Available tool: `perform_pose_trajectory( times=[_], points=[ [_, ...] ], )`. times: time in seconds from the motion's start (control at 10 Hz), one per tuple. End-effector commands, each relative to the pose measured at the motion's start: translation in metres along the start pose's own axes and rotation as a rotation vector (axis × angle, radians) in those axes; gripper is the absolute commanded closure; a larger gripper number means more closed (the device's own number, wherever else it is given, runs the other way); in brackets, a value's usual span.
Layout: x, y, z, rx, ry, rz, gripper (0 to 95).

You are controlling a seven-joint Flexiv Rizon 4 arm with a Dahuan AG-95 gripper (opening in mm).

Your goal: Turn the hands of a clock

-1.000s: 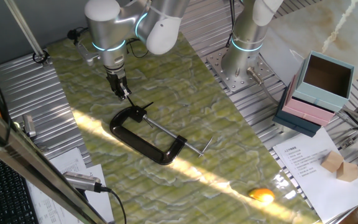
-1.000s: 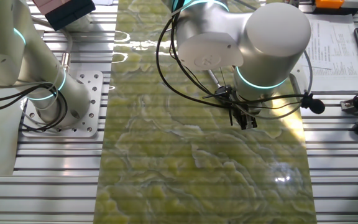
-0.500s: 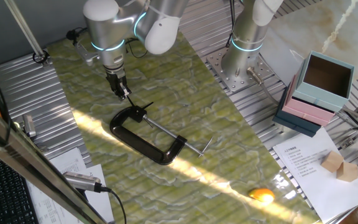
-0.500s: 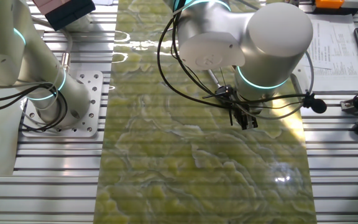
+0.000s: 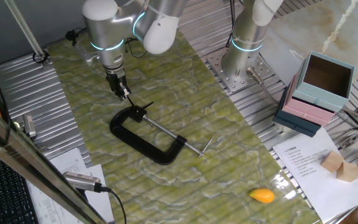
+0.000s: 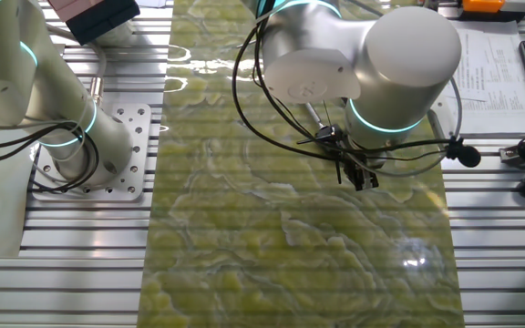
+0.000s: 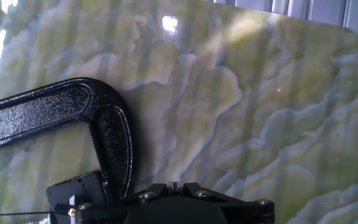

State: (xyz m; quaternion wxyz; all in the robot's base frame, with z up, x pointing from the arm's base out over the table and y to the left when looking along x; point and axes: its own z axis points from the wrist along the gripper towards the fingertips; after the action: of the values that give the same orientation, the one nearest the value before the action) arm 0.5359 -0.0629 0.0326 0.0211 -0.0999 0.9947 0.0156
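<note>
Robot hand [image 5: 123,91] w/ slim black fingers above green marbled tabletop [image 5: 185,124], finger spread can't tell, thin black clock hands [image 5: 143,109] at black C-clamp [image 5: 143,137] jaw, just beside hand, apart.

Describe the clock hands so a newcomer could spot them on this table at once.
Start at the green marbled mat and find the black C-clamp lying near its middle. At the clamp's jaw end nearest the gripper sit the hands, two thin black pointed strips crossing. They are far smaller than the clamp, and black, unlike its silver screw rod.
</note>
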Motion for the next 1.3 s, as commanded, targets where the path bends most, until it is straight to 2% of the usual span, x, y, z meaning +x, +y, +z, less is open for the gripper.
perform_pose_trajectory(
  times=[0.1,1.3],
  points=[
    [-0.0002,0.0006,0.0003,-0.008,-0.004,0.000,95.0],
    [0.0019,0.0009,0.0006,-0.007,-0.015,0.000,95.0]
  ],
)
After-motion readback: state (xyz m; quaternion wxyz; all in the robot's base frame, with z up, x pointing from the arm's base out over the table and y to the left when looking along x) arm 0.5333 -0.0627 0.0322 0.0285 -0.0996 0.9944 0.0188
